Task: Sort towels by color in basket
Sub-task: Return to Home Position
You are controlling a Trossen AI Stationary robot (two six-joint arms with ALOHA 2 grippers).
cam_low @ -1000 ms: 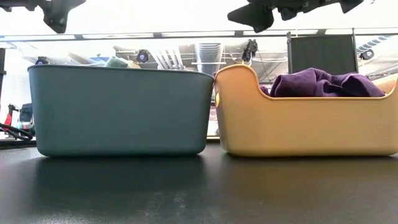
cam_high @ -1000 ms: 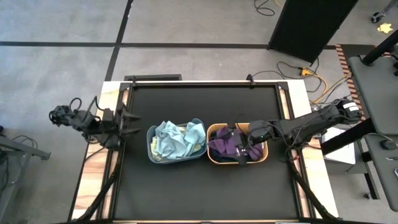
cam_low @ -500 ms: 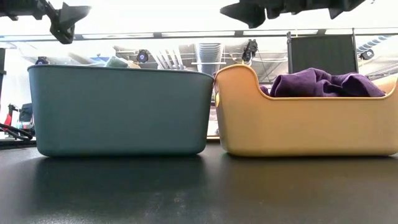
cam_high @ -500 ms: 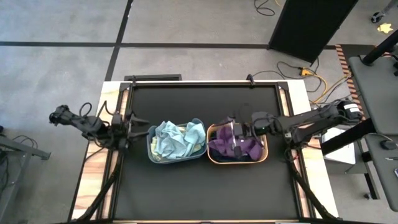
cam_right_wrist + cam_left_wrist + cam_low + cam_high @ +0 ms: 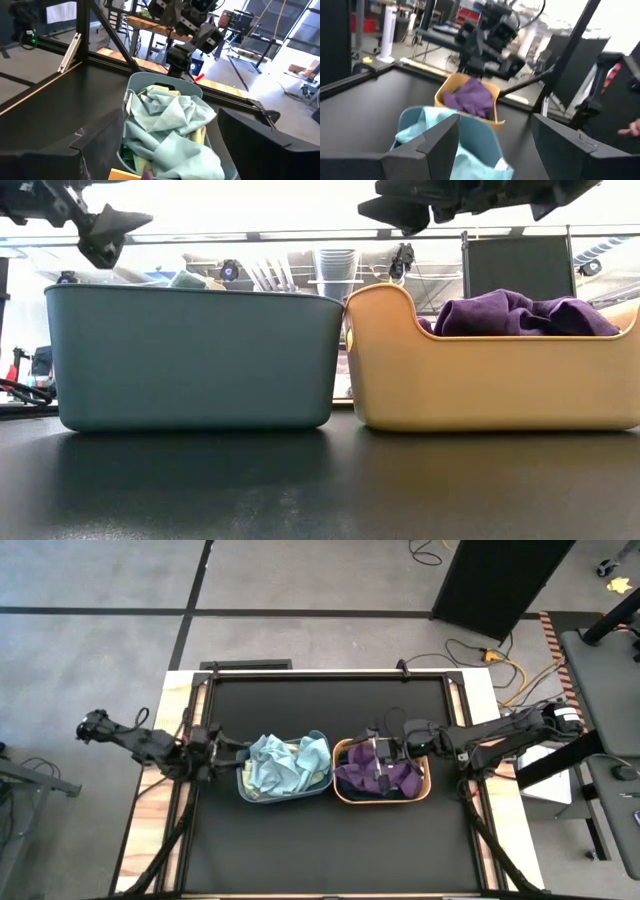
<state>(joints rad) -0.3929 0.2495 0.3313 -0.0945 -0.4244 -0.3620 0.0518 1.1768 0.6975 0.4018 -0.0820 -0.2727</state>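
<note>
Two baskets stand side by side mid-table. The blue basket (image 5: 243, 780) holds light blue and pale green towels (image 5: 285, 762). The orange basket (image 5: 425, 785) holds purple towels (image 5: 392, 776) over a darker one. My left gripper (image 5: 228, 750) hovers open and level just off the blue basket's left rim; in its wrist view the gripper (image 5: 495, 145) has nothing between the fingers. My right gripper (image 5: 365, 755) hangs open above the orange basket, pointing level toward the blue one, and shows empty in its wrist view (image 5: 177, 145). In the low view both grippers (image 5: 110, 225) (image 5: 400, 205) are above the baskets' rims.
The black table (image 5: 320, 840) has bare surface in front of and behind the baskets. Its metal frame rails (image 5: 190, 800) run along both sides. Cables (image 5: 500, 665) and a dark cabinet (image 5: 500, 580) lie beyond the far right corner.
My left gripper has moved toward the blue basket, come down a little and rolled somewhat. My right gripper has swung a short way toward the far edge above the orange basket. The towels and baskets have kept still.
</note>
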